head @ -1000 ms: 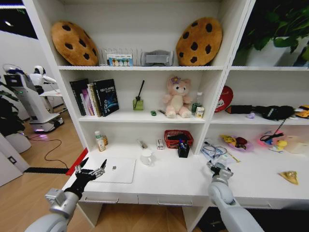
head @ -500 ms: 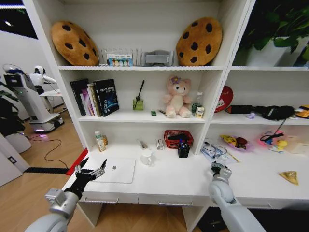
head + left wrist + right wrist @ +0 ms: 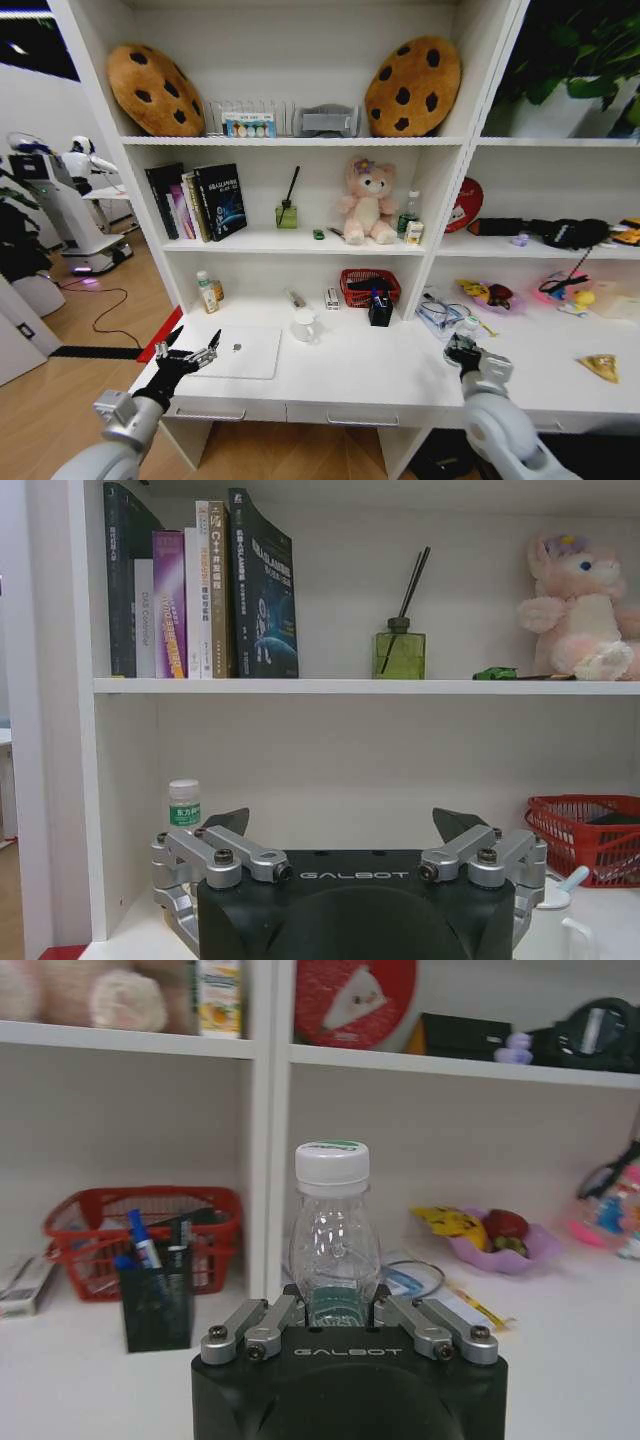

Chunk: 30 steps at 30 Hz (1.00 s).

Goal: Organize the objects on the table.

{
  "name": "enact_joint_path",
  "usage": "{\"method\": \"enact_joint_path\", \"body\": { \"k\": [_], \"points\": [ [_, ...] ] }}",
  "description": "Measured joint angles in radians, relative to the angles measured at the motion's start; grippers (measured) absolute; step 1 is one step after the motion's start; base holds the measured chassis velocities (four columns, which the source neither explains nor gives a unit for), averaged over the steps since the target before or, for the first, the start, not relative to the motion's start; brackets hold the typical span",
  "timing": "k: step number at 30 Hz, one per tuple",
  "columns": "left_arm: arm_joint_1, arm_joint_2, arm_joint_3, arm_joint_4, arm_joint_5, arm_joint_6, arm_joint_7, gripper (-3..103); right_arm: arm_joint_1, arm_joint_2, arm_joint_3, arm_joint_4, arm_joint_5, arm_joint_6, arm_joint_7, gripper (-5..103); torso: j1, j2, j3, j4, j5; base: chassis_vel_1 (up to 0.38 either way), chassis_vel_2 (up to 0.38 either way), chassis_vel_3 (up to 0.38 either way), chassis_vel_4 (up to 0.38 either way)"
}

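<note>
Gripping a clear bottle [image 3: 333,1225] with the right gripper [image 3: 345,1312], jaws pinching its lower body, white cap up, bottle standing upright well above the counter [image 3: 360,375] right of the middle. Judging the bottle as empty, light, thin-walled and slick: liable to dent or twist under a hard squeeze, so taking it low on the body, below the shoulder, seeming the sounder hold. Hovering over the counter's left end, the left gripper [image 3: 189,351], jaws spread wide and holding nothing, just beside the laptop [image 3: 243,352] lying flat and closed there. Rating the laptop as stiff, thin and awkward to pinch; taking it by an edge seeming the only option. Noting obstacles: mug [image 3: 303,325] near the laptop's far corner, red basket [image 3: 143,1230] and dark pen cup [image 3: 155,1303] standing close together behind, coiled cable [image 3: 410,1278] and purple fruit dish [image 3: 492,1245] crowding the bottle's far side.
</note>
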Motion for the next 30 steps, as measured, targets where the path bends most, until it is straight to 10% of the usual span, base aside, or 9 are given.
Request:
{"method": "enact_joint_path", "body": {
  "k": [8, 19, 30],
  "points": [
    [0.0, 0.0, 0.0, 0.0, 0.0, 0.0, 0.0, 100, -0.224, 0.146, 0.142, 0.138, -0.275, 0.164, -0.369, 25, 0.0, 0.0, 0.0, 0.0002, 0.0003, 0.0, 0.0, 0.0, 0.0],
    [0.0, 0.0, 0.0, 0.0, 0.0, 0.0, 0.0, 100, -0.383, 0.388, 0.017, 0.221, -0.466, 0.264, -0.382, 25, 0.0, 0.0, 0.0, 0.0, 0.0003, 0.0, 0.0, 0.0, 0.0],
    [0.0, 0.0, 0.0, 0.0, 0.0, 0.0, 0.0, 100, -0.333, 0.357, 0.072, 0.201, -0.43, 0.268, -0.372, 25, 0.0, 0.0, 0.0, 0.0004, 0.0004, 0.0, 0.0, 0.0, 0.0]
  ]
}}
